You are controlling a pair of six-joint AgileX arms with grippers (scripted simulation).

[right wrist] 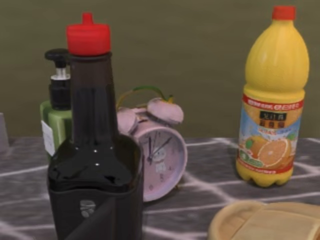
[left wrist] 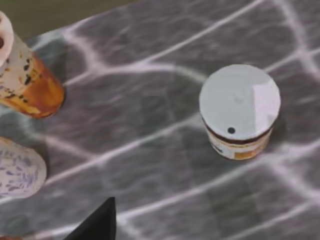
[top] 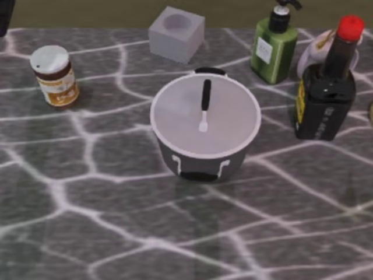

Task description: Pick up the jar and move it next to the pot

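The jar [top: 54, 74] stands upright at the table's far left, with a white cap, brown contents and an orange-and-white label. The left wrist view looks down on the jar [left wrist: 240, 112]. My left gripper [left wrist: 165, 235] hovers above and apart from it, open and empty; only one dark fingertip [left wrist: 98, 224] shows. The pot [top: 205, 128] sits mid-table, dark grey with a white rim and a pale lid with a black handle. My right gripper [right wrist: 165, 235] is open and empty near the dark bottle, one fingertip [right wrist: 112, 220] showing. Only a dark bit of my left gripper appears in the top view, at the upper left corner.
A grey cube [top: 176, 33] with a round hollow stands behind the pot. At the right are a green pump bottle [top: 274, 46], a red-capped dark bottle [top: 329, 81] and a pink alarm clock [right wrist: 157, 152]. An orange juice bottle [right wrist: 272, 100] and a wooden board [right wrist: 265, 222] lie further right.
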